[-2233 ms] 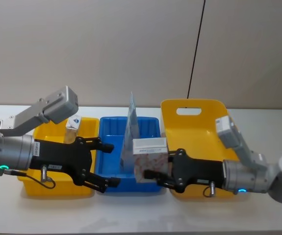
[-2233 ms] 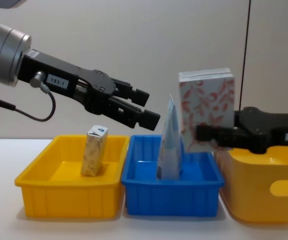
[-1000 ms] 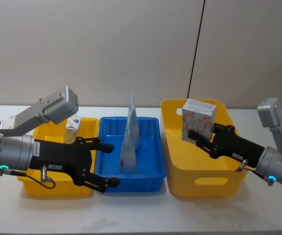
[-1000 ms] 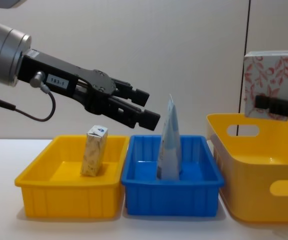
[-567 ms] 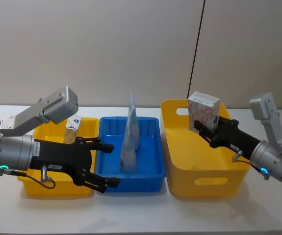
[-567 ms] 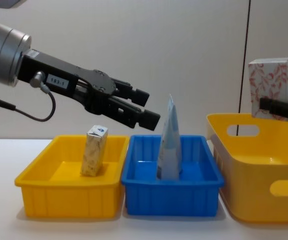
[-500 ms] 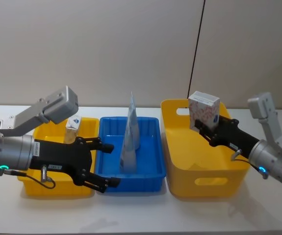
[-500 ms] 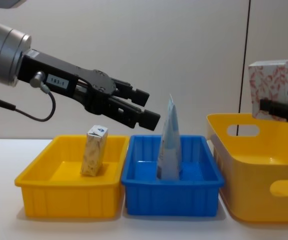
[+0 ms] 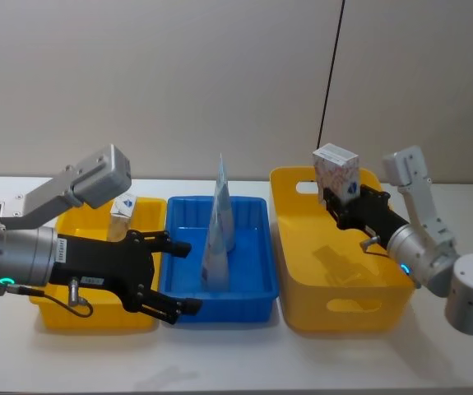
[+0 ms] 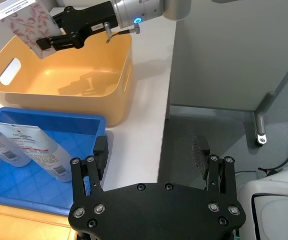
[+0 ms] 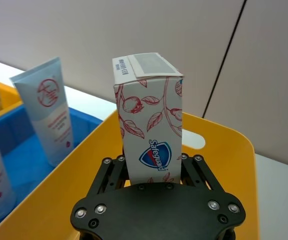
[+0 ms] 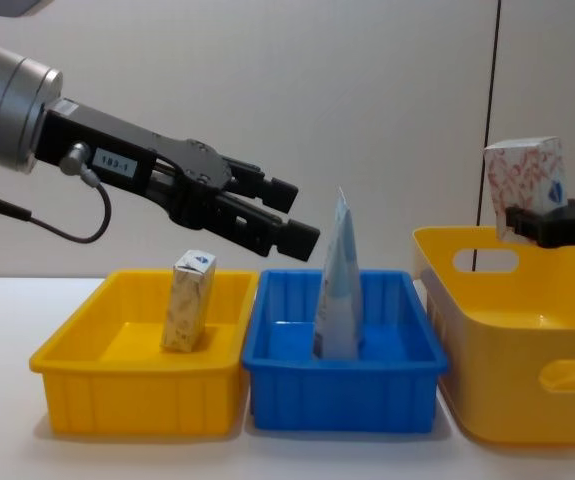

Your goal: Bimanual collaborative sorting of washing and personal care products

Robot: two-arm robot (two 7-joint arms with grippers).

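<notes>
The white leaf-printed box carries a blue "Safeguard" badge. The right gripper is clamped on its lower part and holds it above the deep yellow bin at the right of the head view. A tag on the left arm reads "183-1". The left gripper, fingers spread wide and empty, hangs at lower left over the edge of the blue tray, where two tubes stand.

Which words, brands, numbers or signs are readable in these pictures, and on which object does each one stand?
"Safeguard": on the white box held by the right gripper.
"183-1": on a sticker on the left arm.
Tubes: a red crossed-circle sign; their print is too small to read.
Print on the box's top edge: too small to read.
</notes>
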